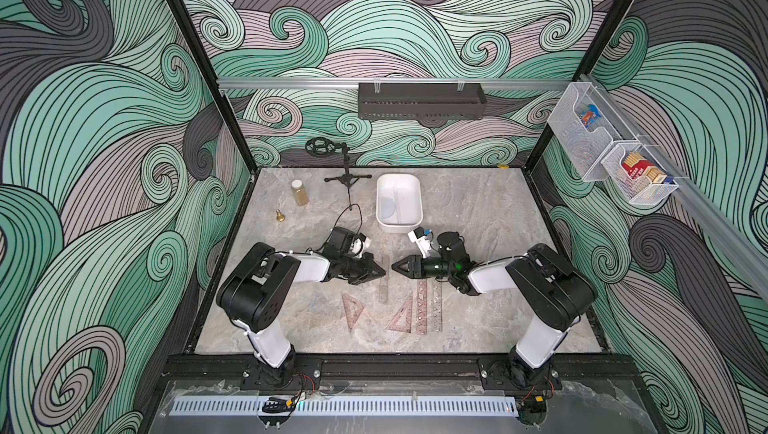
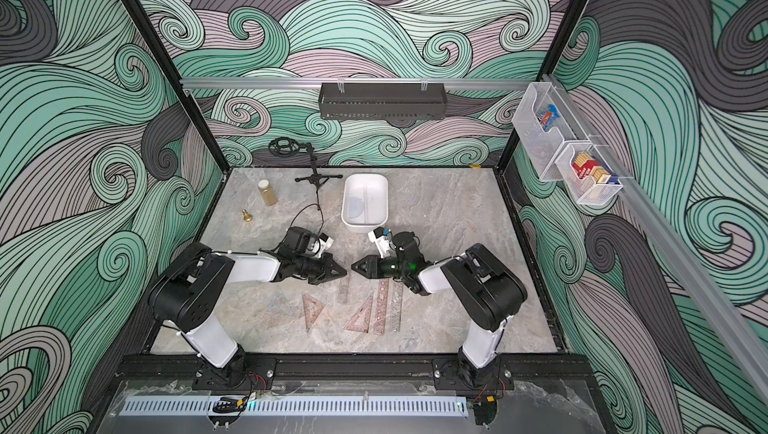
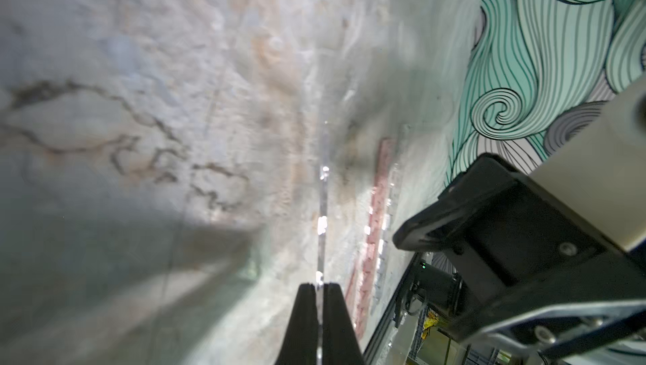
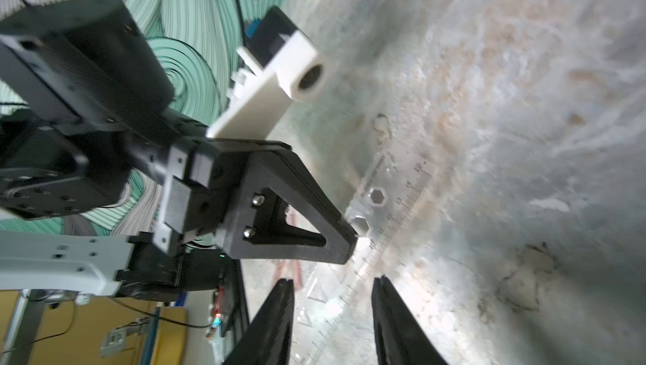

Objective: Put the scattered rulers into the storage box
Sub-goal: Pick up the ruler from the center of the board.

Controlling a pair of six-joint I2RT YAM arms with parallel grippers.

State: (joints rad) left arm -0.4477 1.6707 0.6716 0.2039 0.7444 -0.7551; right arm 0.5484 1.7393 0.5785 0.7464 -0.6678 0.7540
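Two tools: left tool (image 3: 320,285) clenched on clear ruler (image 4: 398,206); right tool (image 4: 334,280) released, jaws apart short of same ruler.

A marble-look tabletop (image 1: 478,211) is seen in both top views, fairly cluttered tbh. Toward the back, a white storage box (image 1: 419,203) is parked near the middle, with a small black tripod stand (image 1: 348,178) just beside it, then a lidded jar (image 1: 300,193) and a little brass piece (image 1: 280,216). Nearer the front, two pinkish set squares (image 1: 352,309) (image 1: 402,315) are laid flat, and a pinkish straight ruler (image 1: 422,307) is set right alongside a greyish straight ruler (image 1: 435,307). A third straight ruler (image 1: 383,282) is spotted between the set squares; whether it's flat on the table can't be told.
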